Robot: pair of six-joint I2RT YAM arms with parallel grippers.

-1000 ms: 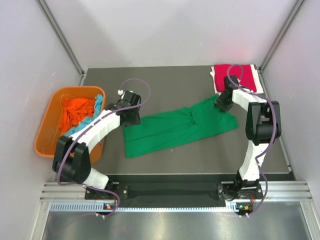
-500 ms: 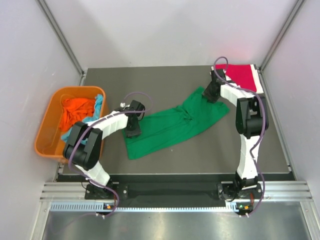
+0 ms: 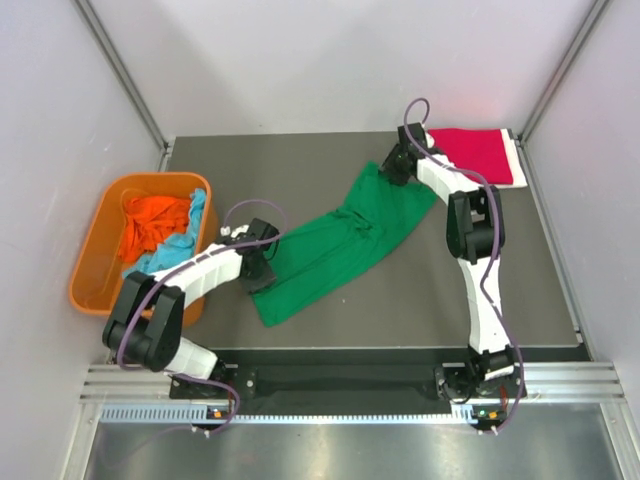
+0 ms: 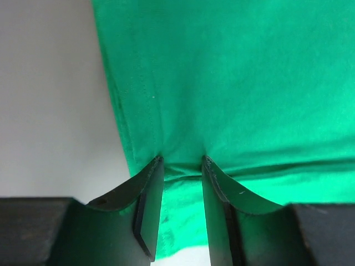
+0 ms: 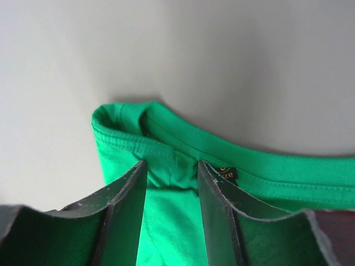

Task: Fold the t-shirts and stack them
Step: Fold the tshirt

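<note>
1. Top view: the green t-shirt (image 3: 340, 245) lies stretched diagonally across the mid tabletop (image 3: 300, 170), from near-left to far-right. The red t-shirt (image 3: 480, 155) lies folded flat at the far-right corner.
2. The orange tub (image 3: 92, 250) at left holds the orange t-shirt (image 3: 155, 222) and the light blue t-shirt (image 3: 192, 212), both bunched. Count: five shirts, with a white one under the red, one tub.
3. Left wrist view only: the left gripper (image 4: 182, 160) has its jaws narrowed, touching the cloth near the green hem.
4. Right wrist view only: the right gripper (image 5: 172, 163) is part open at the green collar. The dark neck label (image 5: 224, 172) has lettering too small to read.
</note>
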